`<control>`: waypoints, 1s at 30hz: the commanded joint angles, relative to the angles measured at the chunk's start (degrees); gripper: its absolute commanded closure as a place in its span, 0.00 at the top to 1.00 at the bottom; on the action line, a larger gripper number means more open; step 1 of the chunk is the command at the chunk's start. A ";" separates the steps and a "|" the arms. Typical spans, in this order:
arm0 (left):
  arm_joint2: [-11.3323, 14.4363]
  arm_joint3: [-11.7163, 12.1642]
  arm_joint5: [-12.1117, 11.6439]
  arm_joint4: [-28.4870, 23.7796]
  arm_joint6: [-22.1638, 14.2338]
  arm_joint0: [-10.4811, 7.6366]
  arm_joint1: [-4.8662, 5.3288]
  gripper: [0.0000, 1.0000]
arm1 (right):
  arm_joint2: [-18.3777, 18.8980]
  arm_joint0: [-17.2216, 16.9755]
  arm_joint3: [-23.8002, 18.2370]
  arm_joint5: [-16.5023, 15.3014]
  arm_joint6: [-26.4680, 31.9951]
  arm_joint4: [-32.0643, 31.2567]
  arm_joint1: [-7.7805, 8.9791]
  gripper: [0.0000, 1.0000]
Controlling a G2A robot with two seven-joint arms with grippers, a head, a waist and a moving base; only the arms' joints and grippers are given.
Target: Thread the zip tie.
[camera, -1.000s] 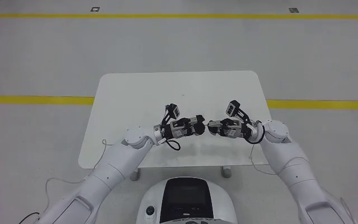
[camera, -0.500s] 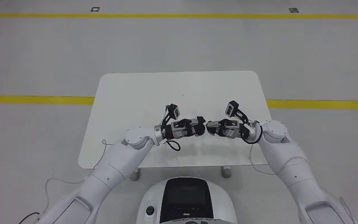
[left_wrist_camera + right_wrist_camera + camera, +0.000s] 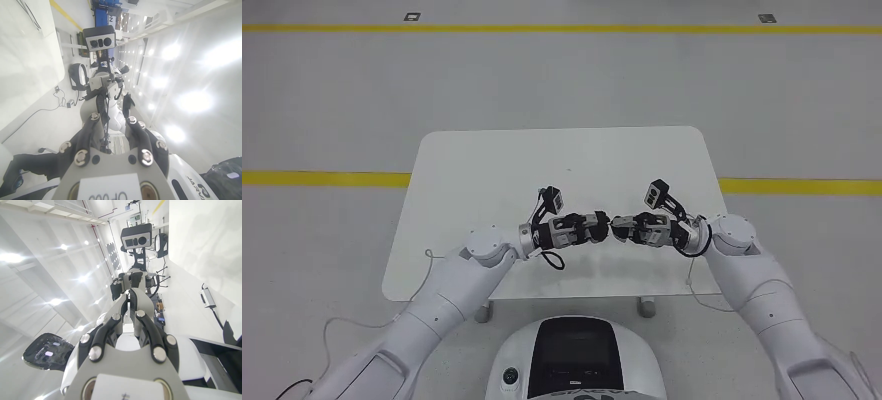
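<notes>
Both arms meet above the front middle of the white table (image 3: 542,165). My right gripper (image 3: 624,228) is shut on a thin black zip tie (image 3: 108,110); in its own wrist view the gripper (image 3: 128,303) shows its two fingers close together. My left gripper (image 3: 597,228) faces it tip to tip and stands open. Its black fingers (image 3: 127,103) sit apart on either side of the right gripper's tips (image 3: 105,89). The strap runs down the gap of the left gripper (image 3: 111,115). I cannot make out the tie's head.
The table's bare white top spreads behind and beside the grippers. Yellow floor lines (image 3: 322,178) run past both sides of the table. A power brick with its cable (image 3: 207,298) lies on the floor off to one side.
My left gripper has closed a little. The right arm has hardly moved.
</notes>
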 commanded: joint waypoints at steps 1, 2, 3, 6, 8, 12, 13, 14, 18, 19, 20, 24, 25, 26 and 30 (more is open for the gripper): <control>0.06 0.05 0.16 0.06 0.01 -0.02 -0.02 0.15 | -0.11 0.07 0.00 0.11 -0.06 -0.11 0.01 0.00; 0.08 0.08 0.22 0.09 0.02 -0.04 -0.04 0.14 | -0.19 0.12 0.00 0.14 -0.10 -0.18 0.01 0.00; 0.10 0.11 0.28 0.11 0.03 -0.06 -0.05 0.13 | -0.24 0.15 0.00 0.15 -0.12 -0.20 0.01 0.00; 0.13 0.25 0.36 0.18 0.05 -0.11 -0.08 0.12 | -0.36 0.23 0.03 0.13 -0.18 -0.24 0.02 0.00; 0.13 0.36 0.36 0.22 0.03 -0.11 -0.09 0.12 | -0.43 0.28 0.01 0.09 -0.21 -0.18 0.02 0.00; 0.13 0.51 0.48 0.36 -0.02 -0.15 -0.10 0.11 | -0.69 0.38 -0.04 0.00 -0.25 -0.06 -0.02 0.00; 0.14 0.52 0.54 0.42 -0.04 -0.17 -0.10 0.11 | -0.78 0.40 -0.05 -0.06 -0.27 -0.03 -0.03 0.00; 0.14 0.54 0.57 0.45 -0.06 -0.16 -0.10 0.11 | -0.84 0.41 -0.05 -0.12 -0.23 0.03 -0.04 0.00; 0.14 0.57 0.68 0.50 -0.10 -0.13 -0.11 0.11 | -1.18 0.43 0.10 -0.25 -0.14 0.01 -0.08 0.00; 0.15 0.57 0.69 0.51 -0.11 -0.12 -0.11 0.09 | -1.23 0.46 0.14 -0.26 -0.12 -0.01 -0.08 0.00; 0.17 0.56 0.71 0.55 -0.12 -0.09 -0.12 0.09 | -1.28 0.49 0.21 -0.28 -0.09 0.01 -0.08 0.00; 0.28 0.56 0.80 0.66 -0.14 -0.08 -0.15 0.06 | -1.36 0.50 0.34 -0.50 -0.03 0.13 -0.07 0.00; 0.31 0.55 0.83 0.67 -0.16 -0.08 -0.16 0.06 | -1.35 0.50 0.35 -0.57 -0.02 0.17 -0.07 0.00; 0.36 0.55 0.87 0.69 -0.21 -0.09 -0.18 0.05 | -1.35 0.49 0.37 -0.63 -0.01 0.20 -0.06 0.00; 0.51 0.64 0.97 0.67 -0.54 -0.21 -0.24 0.00 | -1.39 0.47 0.40 -0.73 0.01 0.24 -0.02 0.00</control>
